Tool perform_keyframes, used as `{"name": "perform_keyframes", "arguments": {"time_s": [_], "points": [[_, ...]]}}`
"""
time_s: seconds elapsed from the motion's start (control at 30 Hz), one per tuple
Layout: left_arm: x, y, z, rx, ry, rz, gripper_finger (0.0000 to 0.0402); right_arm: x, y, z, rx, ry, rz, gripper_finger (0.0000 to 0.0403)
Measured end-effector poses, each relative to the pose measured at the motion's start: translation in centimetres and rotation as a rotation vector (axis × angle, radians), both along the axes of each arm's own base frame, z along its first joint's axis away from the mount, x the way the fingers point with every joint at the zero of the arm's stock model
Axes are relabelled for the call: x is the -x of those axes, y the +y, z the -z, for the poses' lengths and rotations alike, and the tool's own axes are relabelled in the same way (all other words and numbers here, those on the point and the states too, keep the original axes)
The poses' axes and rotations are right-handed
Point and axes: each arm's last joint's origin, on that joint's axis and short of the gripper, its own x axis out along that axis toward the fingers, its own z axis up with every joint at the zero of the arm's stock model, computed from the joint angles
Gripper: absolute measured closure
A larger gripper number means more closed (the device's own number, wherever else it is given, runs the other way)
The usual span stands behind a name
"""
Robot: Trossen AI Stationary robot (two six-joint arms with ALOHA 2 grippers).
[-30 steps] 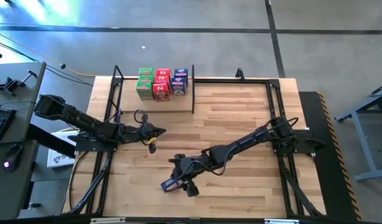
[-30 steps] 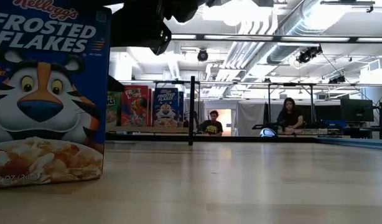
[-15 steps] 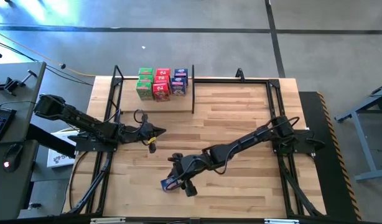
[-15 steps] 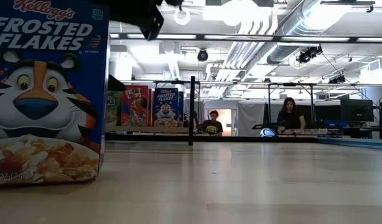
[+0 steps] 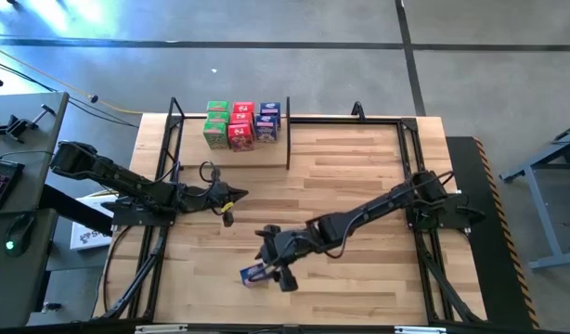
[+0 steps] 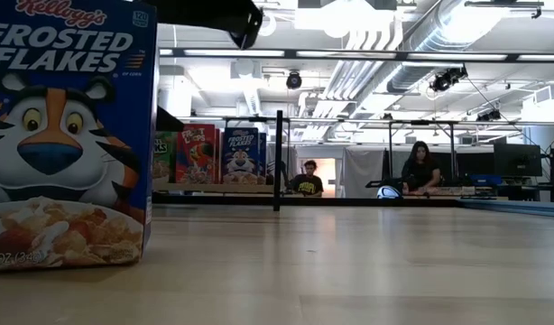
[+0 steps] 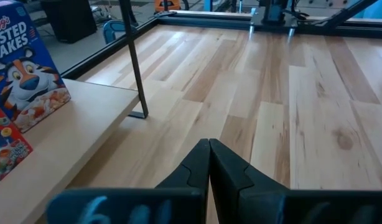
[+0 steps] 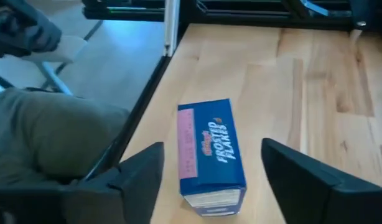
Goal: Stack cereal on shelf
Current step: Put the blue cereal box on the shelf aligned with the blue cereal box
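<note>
A blue-purple cereal box (image 5: 252, 274) stands upright on its bottom on the tabletop near the near edge, and it fills the left of the low view (image 6: 69, 135). My right gripper (image 5: 269, 245) hovers open above it and touches nothing. In the right wrist view its fingers stand apart on either side of the box (image 8: 209, 155). Several red, green and blue boxes (image 5: 240, 124) stand on the shelf (image 5: 234, 154) at the far left. My left gripper (image 5: 237, 195) waits shut over the table's left middle, near the shelf's divider (image 5: 288, 141).
The black frame posts (image 5: 174, 111) and the divider (image 6: 278, 161) bound the shelf. Bare wood tabletop (image 5: 359, 176) stretches between both arms. The table's near edge (image 8: 147, 99) runs close beside the lone box. People sit in the room beyond the table (image 6: 421, 171).
My right gripper has risen off the top of the blue-purple box and drawn back a little toward the far edge. The box has stayed standing on the table in nearly the same spot.
</note>
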Motion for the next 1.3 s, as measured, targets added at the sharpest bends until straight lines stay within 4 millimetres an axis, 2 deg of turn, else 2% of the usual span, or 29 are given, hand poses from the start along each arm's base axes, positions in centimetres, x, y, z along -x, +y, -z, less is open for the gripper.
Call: {"name": "perform_keyframes", "arguments": {"time_s": [0.2, 0.5, 0.67, 0.93, 1.13, 1.3], "points": [[0.0, 0.0, 0.0, 0.007, -0.002, -0.001, 0.0402, 0.1, 1.3, 0.2, 0.079, -0.037, 0.019, 0.0104], [0.1, 0.0, 0.2, 0.012, 0.015, -0.006, 0.0401, -0.8, 1.6, 2.9, 0.084, -0.002, 0.02, 0.01], [0.1, 0.0, 0.2, 0.011, 0.016, -0.006, 0.0401, -1.0, 1.7, 3.2, 0.068, -0.002, 0.03, 0.0102], [0.1, 0.0, 0.2, 0.011, 0.017, -0.007, 0.0401, -1.3, 1.5, 4.6, 0.039, 0.043, 0.006, 0.0157], [0.1, 0.0, 0.2, 0.018, 0.015, -0.009, 0.0401, -1.5, 1.6, 4.3, 0.028, 0.015, 0.005, 0.0206], [0.1, -0.2, 0.2, 0.025, 0.013, -0.001, 0.0401, -1.5, 1.5, 4.3, 0.03, 0.007, 0.0, 0.0229]]}}
